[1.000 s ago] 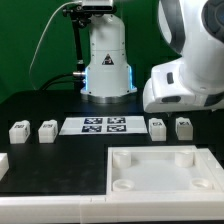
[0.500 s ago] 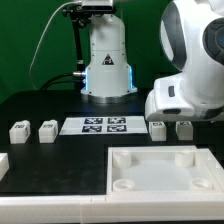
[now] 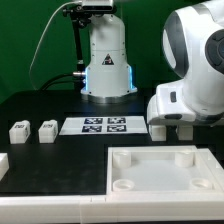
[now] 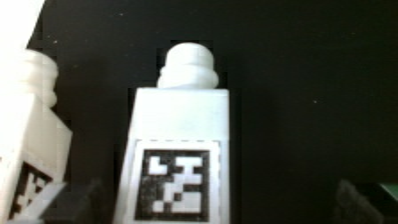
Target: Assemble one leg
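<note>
In the wrist view a white leg (image 4: 178,140) with a black-and-white tag and a rounded peg end lies on the black table between my gripper's (image 4: 210,205) blurred fingertips (image 4: 50,200). The jaws stand wide apart on either side of the leg and do not touch it. A second leg (image 4: 25,130) lies beside it. In the exterior view my gripper (image 3: 172,127) hangs low over the legs on the right, and the arm hides only their tops. Two more legs (image 3: 18,130) (image 3: 47,130) stand on the left.
The marker board (image 3: 103,125) lies in the middle of the table. The large white tray-like piece (image 3: 160,170) with round corner sockets sits in front. A white part (image 3: 3,163) shows at the left edge. The robot base (image 3: 107,60) stands behind.
The arm has come down, now covering the tops of the two right-hand legs that showed before.
</note>
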